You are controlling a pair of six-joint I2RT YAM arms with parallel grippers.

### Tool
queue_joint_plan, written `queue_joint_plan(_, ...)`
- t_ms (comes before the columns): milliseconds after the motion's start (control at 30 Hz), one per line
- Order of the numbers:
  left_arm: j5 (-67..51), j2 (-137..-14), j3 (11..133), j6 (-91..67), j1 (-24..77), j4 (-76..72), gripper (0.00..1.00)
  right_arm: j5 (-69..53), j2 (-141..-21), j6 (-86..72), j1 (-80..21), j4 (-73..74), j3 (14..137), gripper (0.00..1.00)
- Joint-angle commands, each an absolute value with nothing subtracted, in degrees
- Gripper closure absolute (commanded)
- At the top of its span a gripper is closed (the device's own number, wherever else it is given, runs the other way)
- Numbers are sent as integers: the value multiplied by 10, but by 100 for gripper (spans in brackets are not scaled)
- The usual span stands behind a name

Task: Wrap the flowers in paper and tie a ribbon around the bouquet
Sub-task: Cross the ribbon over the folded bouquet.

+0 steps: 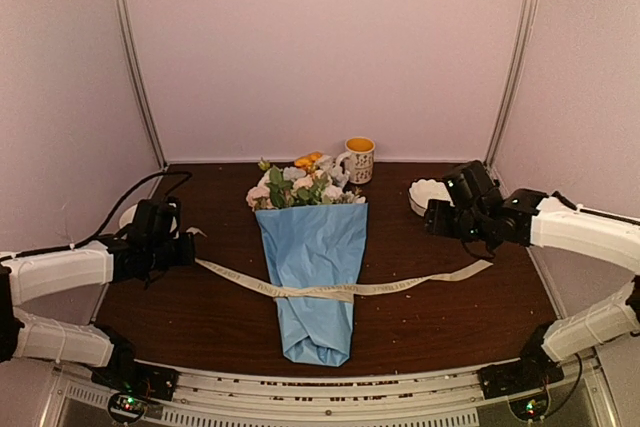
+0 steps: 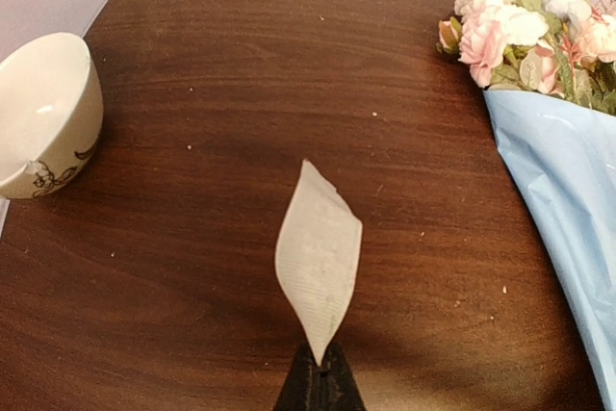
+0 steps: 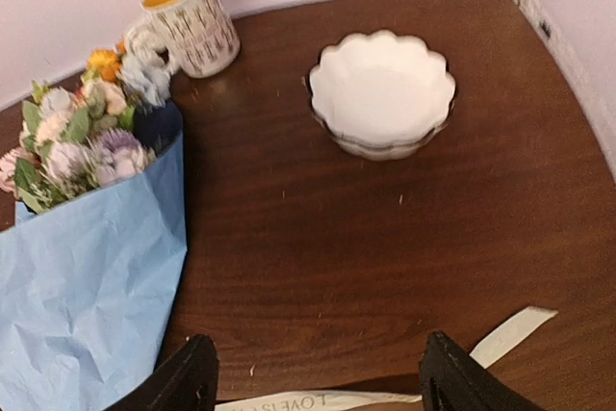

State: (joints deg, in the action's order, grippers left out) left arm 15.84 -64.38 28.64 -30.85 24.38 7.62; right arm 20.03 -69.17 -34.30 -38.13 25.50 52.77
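The bouquet lies in the middle of the table: flowers at the far end, wrapped in a cone of light blue paper that narrows toward me. The cream ribbon crosses the paper about two thirds down, and its right end lies loose on the wood. My left gripper hovers left of the bouquet, shut on the ribbon's left end, which sticks up from the closed fingertips of the gripper. My right gripper hangs above the table to the right of the bouquet. It is open and holds nothing, with the lettered ribbon lying below it.
A yellow-lined mug stands just behind the flowers. A white scalloped bowl sits at the back right near my right gripper. A cream patterned bowl rests at the left edge. Pale walls enclose the table on three sides.
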Motion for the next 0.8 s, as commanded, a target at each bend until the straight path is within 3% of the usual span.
queue_joint_plan(0,163,-637,313,-286,246,58,100,118,-768,-516,-380,295,471,25)
queue_joint_plan(133,152,-644,320,-282,246,53,100,108,-814,-573,-380,262,454,27)
queue_joint_plan(333,146,-643,322,-277,245,47,100,97,-882,-599,-378,226,455,40)
queue_joint_plan(600,144,-632,328,-267,245,55,100,60,-925,-633,-369,190,432,49)
queue_joint_plan(700,145,-622,332,-265,246,59,100,66,-923,-623,-366,187,429,68)
queue_joint_plan(767,143,-613,339,-263,245,61,100,69,-921,-611,-361,184,431,90)
